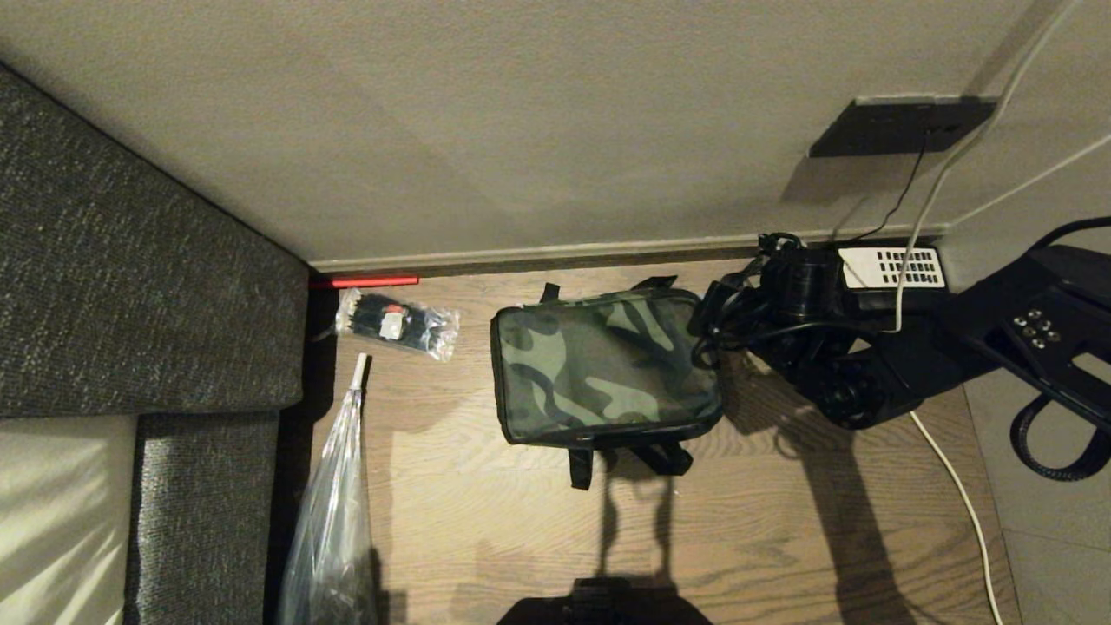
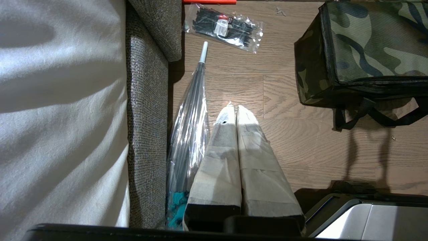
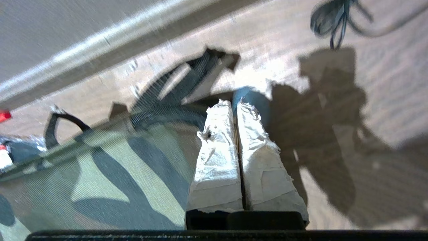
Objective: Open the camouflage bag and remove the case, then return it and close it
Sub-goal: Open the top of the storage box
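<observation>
Head view: bag (image 1: 605, 369) zipped shut on the floor, mid-scene, no case in sight. Right gripper (image 3: 236, 107) clenched and empty at the bag's far right corner; best opened slightly, then pinched on the zipper pull. Left gripper (image 2: 234, 110) clenched, parked near left.

The right arm (image 1: 868, 347), at the head view's right, is glossy black with looped black cables and a cluster of small screws, and both grippers' fingers (image 3: 217, 157) are wrapped in wrinkled whitish tape.
</observation>
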Controlling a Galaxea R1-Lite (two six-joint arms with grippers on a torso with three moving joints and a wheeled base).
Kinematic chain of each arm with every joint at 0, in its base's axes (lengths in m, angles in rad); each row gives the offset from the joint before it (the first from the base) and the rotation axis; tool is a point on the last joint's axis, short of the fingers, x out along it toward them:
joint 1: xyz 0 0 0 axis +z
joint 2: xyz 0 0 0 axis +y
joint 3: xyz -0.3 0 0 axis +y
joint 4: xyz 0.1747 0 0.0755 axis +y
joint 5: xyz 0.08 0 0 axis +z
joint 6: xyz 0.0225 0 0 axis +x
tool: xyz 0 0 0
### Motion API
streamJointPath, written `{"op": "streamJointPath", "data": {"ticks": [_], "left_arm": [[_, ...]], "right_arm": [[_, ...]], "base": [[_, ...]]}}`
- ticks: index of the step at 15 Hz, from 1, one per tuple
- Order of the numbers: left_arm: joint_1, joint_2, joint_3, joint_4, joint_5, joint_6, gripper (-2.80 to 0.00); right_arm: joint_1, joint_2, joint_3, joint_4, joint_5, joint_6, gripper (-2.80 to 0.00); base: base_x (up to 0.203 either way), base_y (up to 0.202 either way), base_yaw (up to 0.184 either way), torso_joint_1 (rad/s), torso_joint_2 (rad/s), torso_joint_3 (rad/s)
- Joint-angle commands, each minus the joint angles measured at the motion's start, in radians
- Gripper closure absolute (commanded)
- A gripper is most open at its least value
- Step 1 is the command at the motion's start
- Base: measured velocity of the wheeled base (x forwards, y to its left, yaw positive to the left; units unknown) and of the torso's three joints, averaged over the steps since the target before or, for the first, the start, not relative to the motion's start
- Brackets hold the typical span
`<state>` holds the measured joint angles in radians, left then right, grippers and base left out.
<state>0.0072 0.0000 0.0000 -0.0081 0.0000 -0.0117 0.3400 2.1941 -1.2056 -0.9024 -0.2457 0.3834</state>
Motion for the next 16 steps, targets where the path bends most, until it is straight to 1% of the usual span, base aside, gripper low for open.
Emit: {"op": "streamJointPath", "data": {"ticks": [1, 7, 12, 16], "left_arm": [[0.000, 0.000, 0.002, 0.000, 0.000, -0.001, 0.00], [0.000, 0.000, 0.002, 0.000, 0.000, -0.001, 0.00], [0.000, 0.000, 0.002, 0.000, 0.000, -0.001, 0.00], [0.000, 0.000, 0.002, 0.000, 0.000, -0.001, 0.00]], "right_arm": [[0.001, 0.013, -0.005, -0.030, 0.003, -0.008, 0.00], [0.001, 0.020, -0.048, -0.032, 0.006, -0.013, 0.00], [0.001, 0.055, -0.087, -0.093, 0.012, -0.067, 0.00], [0.001, 0.082, -0.129, -0.099, 0.014, -0.075, 0.00]], "base": [[0.000, 0.000, 0.000, 0.000, 0.00, 0.000], [0.000, 0.000, 0.000, 0.000, 0.00, 0.000], [0.000, 0.000, 0.000, 0.000, 0.00, 0.000], [0.000, 0.000, 0.000, 0.000, 0.00, 0.000]]}}
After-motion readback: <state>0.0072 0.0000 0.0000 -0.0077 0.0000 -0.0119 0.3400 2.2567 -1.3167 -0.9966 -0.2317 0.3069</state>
